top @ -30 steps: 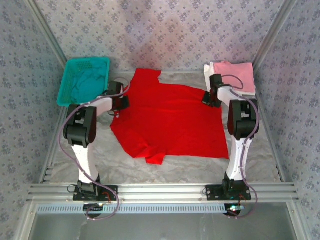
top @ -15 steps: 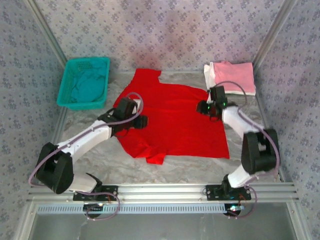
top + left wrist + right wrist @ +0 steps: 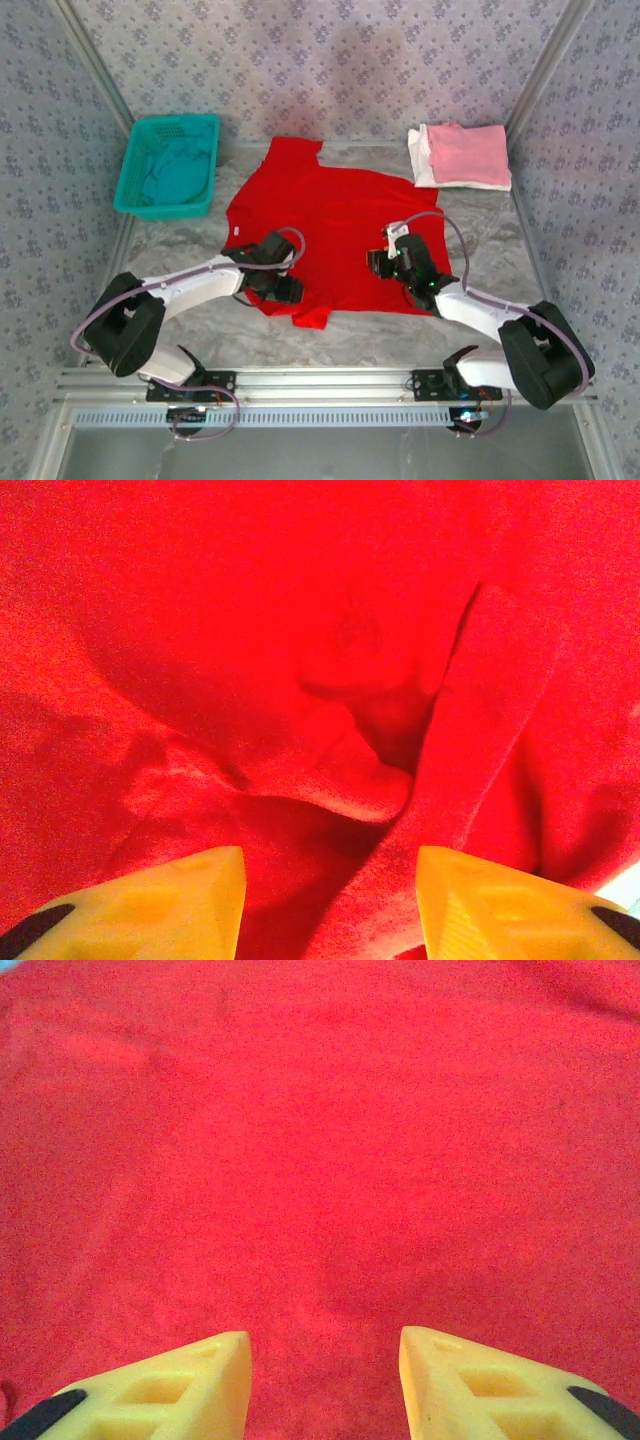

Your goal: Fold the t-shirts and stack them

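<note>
Red t-shirt (image 3: 330, 215) spread across middle of counter (image 3: 560, 240), soft matte cloth, near edge rumpled into ridges. Left hand (image 3: 330, 880) spread over rumples; right hand (image 3: 325, 1360) spread over smooth cloth. Pink t-shirt (image 3: 468, 152) folded, far right.

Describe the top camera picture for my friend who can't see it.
A red shirt lies spread out, the left hand and right hand over its near part. A folded pink shirt sits far right, a teal basket far left.

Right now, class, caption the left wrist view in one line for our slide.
Open left gripper poised over a rumpled fold of the red t-shirt.
</note>
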Robot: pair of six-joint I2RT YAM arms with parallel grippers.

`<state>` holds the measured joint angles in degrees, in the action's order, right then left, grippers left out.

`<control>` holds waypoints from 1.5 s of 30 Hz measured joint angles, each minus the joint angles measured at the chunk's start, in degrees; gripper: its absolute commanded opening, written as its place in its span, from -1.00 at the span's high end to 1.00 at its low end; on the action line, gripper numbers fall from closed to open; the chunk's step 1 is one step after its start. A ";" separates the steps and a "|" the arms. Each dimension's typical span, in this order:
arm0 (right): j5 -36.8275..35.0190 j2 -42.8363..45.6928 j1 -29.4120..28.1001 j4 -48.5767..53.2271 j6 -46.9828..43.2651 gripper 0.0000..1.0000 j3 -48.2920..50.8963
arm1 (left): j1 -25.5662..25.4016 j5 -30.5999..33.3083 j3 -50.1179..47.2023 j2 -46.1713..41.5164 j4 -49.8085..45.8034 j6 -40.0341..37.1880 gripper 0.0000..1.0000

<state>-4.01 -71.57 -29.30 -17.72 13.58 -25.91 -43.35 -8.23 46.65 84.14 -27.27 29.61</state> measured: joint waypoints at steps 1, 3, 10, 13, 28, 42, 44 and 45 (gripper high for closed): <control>-0.74 0.35 -0.07 -0.35 -0.15 0.03 -0.17 | -0.37 0.00 -0.33 0.48 0.50 0.70 0.20; -1.95 0.81 -0.11 -0.63 -0.37 -0.02 -0.33 | -0.83 -0.15 -0.68 1.60 0.94 1.25 0.35; -4.24 2.21 0.00 0.09 -0.50 -0.11 -0.33 | -1.09 1.07 -2.08 0.04 0.55 3.08 1.00; -4.42 3.45 0.46 0.24 -0.33 -0.14 -0.33 | -1.31 3.56 -2.71 -4.52 -1.55 4.48 1.00; -2.71 3.72 5.68 1.90 2.93 -0.20 -0.26 | -1.29 13.55 -11.10 -26.99 -10.91 15.26 1.00; 0.57 3.72 8.37 1.92 5.60 -0.27 -0.15 | -1.29 20.68 -23.89 -57.70 -16.59 29.20 0.30; 0.72 3.72 8.48 1.92 5.73 -0.27 -0.15 | -1.29 21.03 -23.69 -56.96 -15.93 28.59 0.21; 0.83 3.72 8.55 1.95 5.77 -0.27 -0.15 | -1.31 21.03 -22.97 -54.80 -15.93 27.71 0.17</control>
<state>-3.18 -67.85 -20.75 -15.77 19.35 -26.06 -44.66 12.80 23.68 29.34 -43.20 57.32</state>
